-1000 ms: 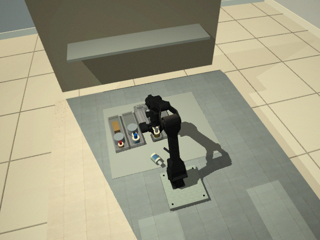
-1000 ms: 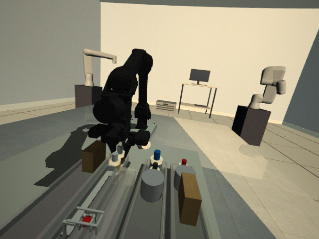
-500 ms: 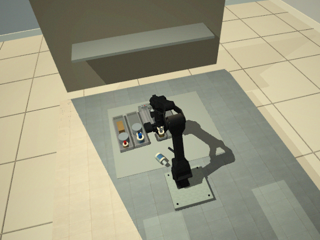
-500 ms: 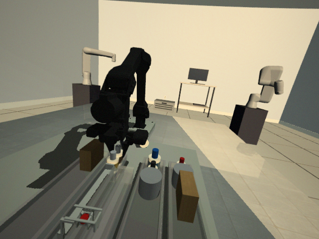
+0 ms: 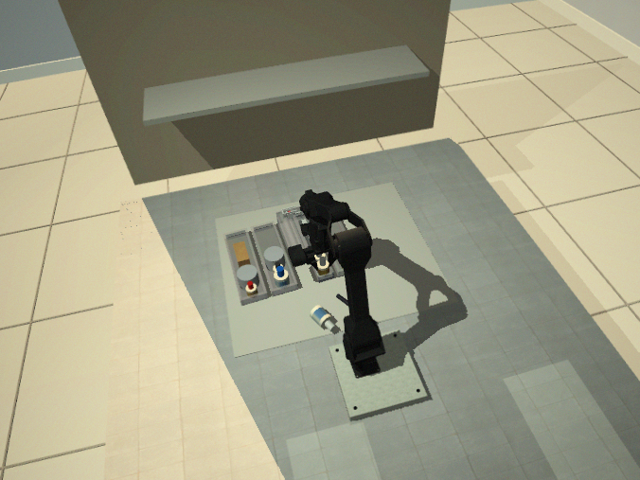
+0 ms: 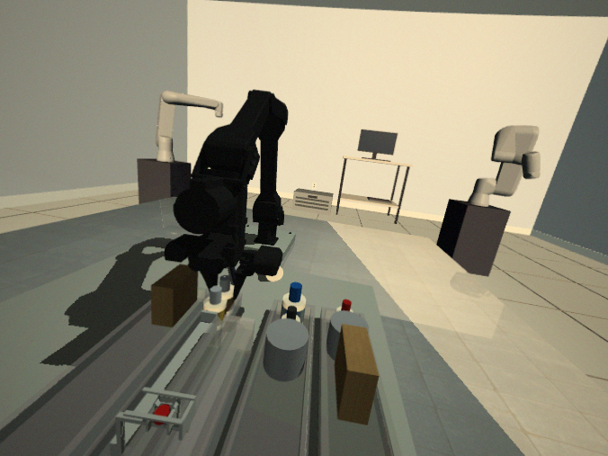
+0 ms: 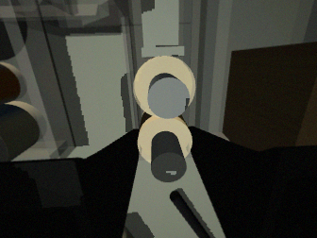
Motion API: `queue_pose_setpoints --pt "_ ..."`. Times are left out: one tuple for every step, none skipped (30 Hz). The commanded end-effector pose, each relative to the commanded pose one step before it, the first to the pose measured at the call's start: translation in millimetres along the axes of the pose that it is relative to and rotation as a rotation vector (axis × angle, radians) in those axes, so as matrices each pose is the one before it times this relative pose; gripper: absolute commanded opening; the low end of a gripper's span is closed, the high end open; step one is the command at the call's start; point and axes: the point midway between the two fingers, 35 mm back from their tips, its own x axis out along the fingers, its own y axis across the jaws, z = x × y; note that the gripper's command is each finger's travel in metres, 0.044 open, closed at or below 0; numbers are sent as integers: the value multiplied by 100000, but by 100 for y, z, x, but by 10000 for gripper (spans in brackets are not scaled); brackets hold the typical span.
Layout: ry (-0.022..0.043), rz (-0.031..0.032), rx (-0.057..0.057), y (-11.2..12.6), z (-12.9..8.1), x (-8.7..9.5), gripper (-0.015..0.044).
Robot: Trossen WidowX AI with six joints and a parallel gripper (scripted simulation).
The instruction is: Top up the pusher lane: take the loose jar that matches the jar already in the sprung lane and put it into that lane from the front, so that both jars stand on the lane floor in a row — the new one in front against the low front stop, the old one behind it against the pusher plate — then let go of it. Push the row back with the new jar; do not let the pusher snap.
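Observation:
My gripper [image 7: 163, 133] [image 5: 320, 257] [image 6: 223, 284] is shut on a cream jar with a dark grey cap [image 7: 166, 155] [image 6: 224, 281]. It holds the jar upright at the front end of the sprung lane [image 5: 291, 225] [image 6: 190, 341] [image 7: 94, 77]. A second cream jar with a light grey cap [image 7: 165, 96] [image 6: 215, 296] stands in the lane right behind the held one, touching it or nearly so. I cannot tell whether the held jar rests on the lane floor. The pusher's frame with a red part [image 6: 162, 411] sits at the lane's far end.
A blue-labelled jar [image 5: 322, 316] lies on its side on the mat by the arm's base. The middle lane holds a grey cylinder [image 6: 285, 348] and a blue-capped jar [image 6: 294, 293]. The outer lane holds a brown box [image 6: 354, 371] and a red-capped jar [image 6: 345, 304]. Another brown box [image 6: 173, 294] [image 7: 274, 92] stands beside the sprung lane.

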Motion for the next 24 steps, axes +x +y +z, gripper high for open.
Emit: queue_pose_setpoints --pt "-1339 -273 -356 -45 197 -25 0" --pt "1 0 0 0 -17 0 0" --pt "1 0 0 0 -17 0 0" --pt "1 0 0 0 -17 0 0" --pt "1 0 0 0 -17 0 0" --pt "1 0 0 0 -17 0 0" --pt "1 0 0 0 -17 0 0" --pt "1 0 0 0 -17 0 0" --pt "1 0 0 0 -17 0 0" --pt "1 0 0 0 -17 0 0" --pt "1 0 0 0 -17 0 0" --pt "1 0 0 0 -17 0 0" --pt "1 0 0 0 -17 0 0" --pt "1 0 0 0 -17 0 0" --pt "1 0 0 0 -17 0 0" --pt "1 0 0 0 -17 0 0" --pt "1 0 0 0 -17 0 0" --pt "1 0 0 0 -17 0 0" --pt "1 0 0 0 -17 0 0" --pt "1 0 0 0 -17 0 0" --pt "1 0 0 0 -17 0 0" --pt "1 0 0 0 -17 0 0" --pt "1 0 0 0 -17 0 0" --pt "1 0 0 0 -17 0 0"
